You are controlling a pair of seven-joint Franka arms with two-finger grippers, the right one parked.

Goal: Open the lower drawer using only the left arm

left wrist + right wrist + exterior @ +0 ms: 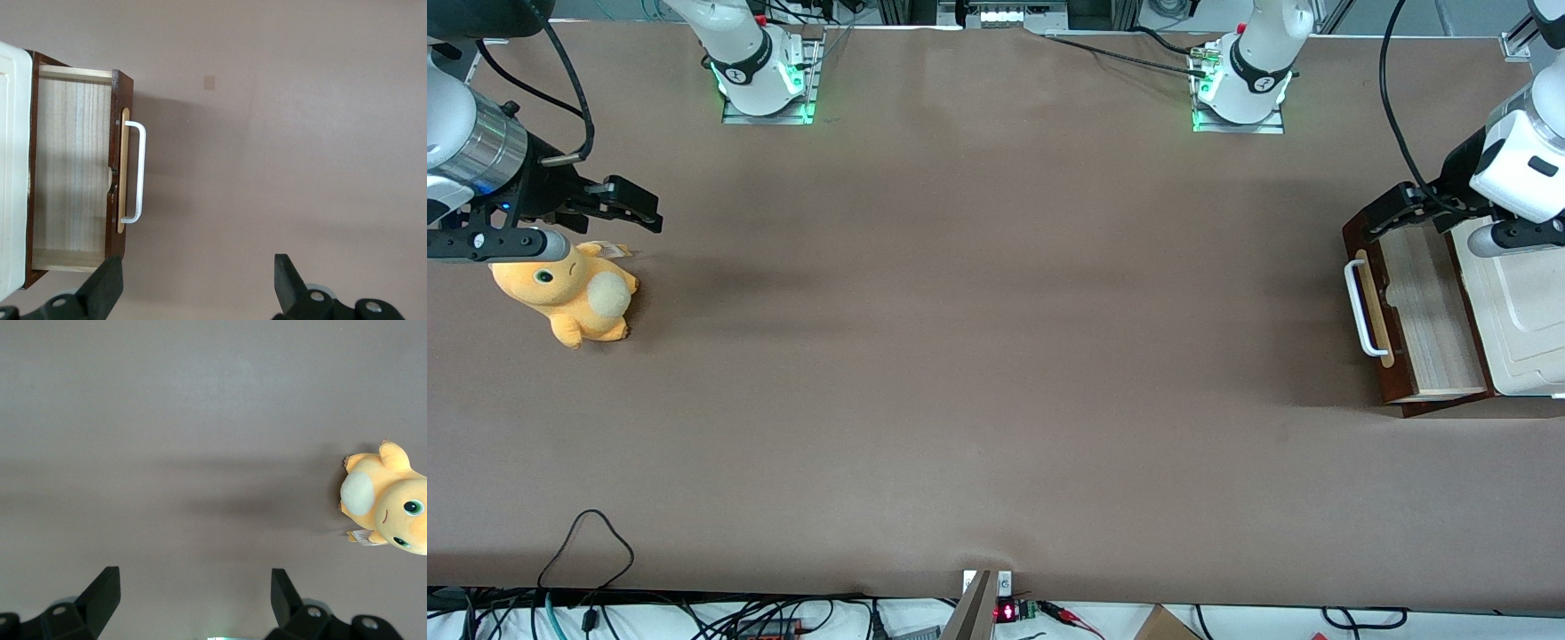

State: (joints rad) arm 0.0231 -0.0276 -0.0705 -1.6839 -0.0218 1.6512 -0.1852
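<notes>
Lower drawer (pixel 1423 311) pulled out of its cabinet at the working arm's end of the table, pale wood interior (pixel 70 173) exposed and holding nothing visible; dark reddish-brown front (pixel 120 167) facing the parked arm's end, with white bar handle (pixel 1357 304) on a pale wood strip (pixel 122 170); cream-white cabinet top (pixel 1525 311) just beside the open interior. Left arm (pixel 1525 156) raised over the drawer's edge farther from the front camera; gripper (pixel 1392 211) hovering above that corner, apart from the handle, touching nothing; fingers (pixel 107 287) spread wide, released, with only bare table (pixel 996 356) between them in the wrist view. Orange plush toy (pixel 569 293) lying on the brown table toward the parked arm's end, well apart from the drawer.
</notes>
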